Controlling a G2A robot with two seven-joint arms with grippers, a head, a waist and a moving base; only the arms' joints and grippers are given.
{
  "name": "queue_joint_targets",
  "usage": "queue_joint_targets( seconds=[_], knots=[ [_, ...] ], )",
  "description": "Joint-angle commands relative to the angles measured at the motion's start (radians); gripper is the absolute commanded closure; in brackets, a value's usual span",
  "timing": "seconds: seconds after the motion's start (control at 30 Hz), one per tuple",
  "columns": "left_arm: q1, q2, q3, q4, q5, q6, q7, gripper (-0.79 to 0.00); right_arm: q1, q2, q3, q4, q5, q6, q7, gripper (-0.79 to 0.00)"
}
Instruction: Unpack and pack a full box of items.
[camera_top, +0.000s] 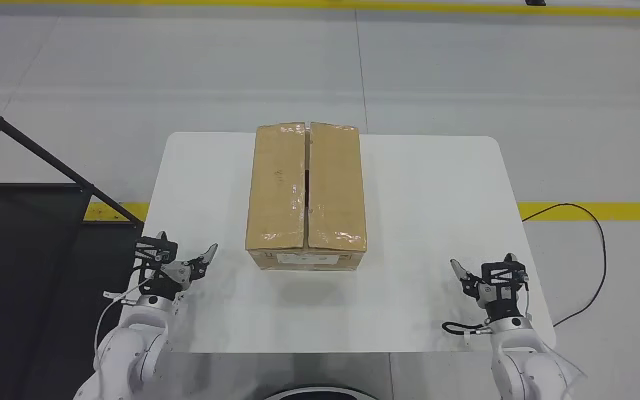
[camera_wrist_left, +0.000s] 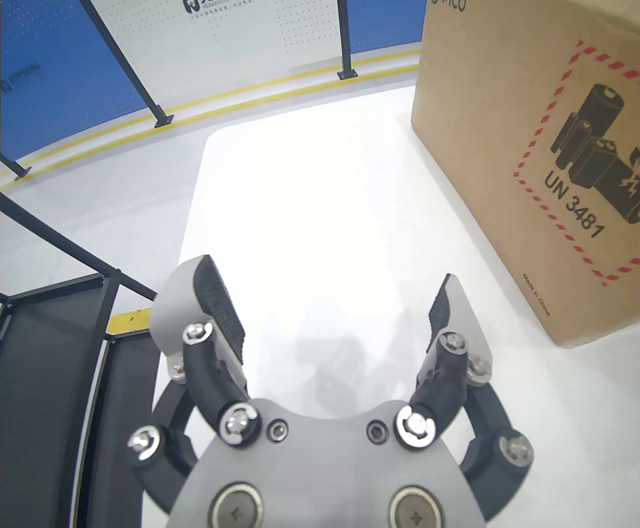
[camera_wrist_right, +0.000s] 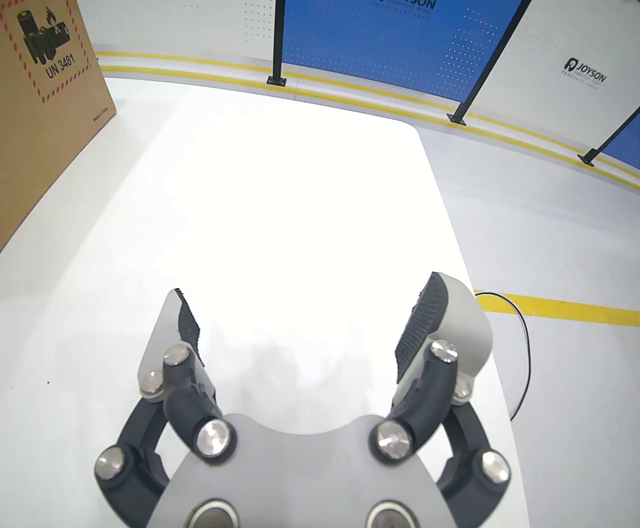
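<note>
Cardboard box (camera_top: 306, 195), flaps folded down but not taped shut, standing mid-width on the white table (camera_top: 430, 190) (nearer its far edge). Left gripper (camera_wrist_left: 325, 280) and right gripper (camera_wrist_right: 305, 290) flank it near the table's near corners, well apart from the box, each spread wide and holding nothing.

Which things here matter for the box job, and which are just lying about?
Job: cardboard box, white table under it, left gripper and right gripper, both with fingers open.
Lying about: black cable on the floor, black rack beside the table.
</note>
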Motion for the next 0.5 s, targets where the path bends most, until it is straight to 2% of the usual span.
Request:
queue_joint_targets(
  seconds=[0.0, 0.23, 0.47],
  knots=[
    [0.0, 0.0, 0.0, 0.0, 0.0, 0.0, 0.0, -0.785, 0.0, 0.0, 0.0, 0.0, 0.0, 0.0, 0.0, -0.784],
    [-0.015, -0.002, 0.0, 0.0, -0.013, -0.016, 0.031, -0.785, 0.001, 0.0, -0.001, -0.002, -0.001, -0.001, -0.001, -0.785],
    [-0.047, -0.009, -0.008, 0.002, -0.151, -0.064, 0.055, -0.785, -0.009, 0.0, -0.034, -0.114, -0.136, -0.018, -0.086, -0.785]
  ],
)
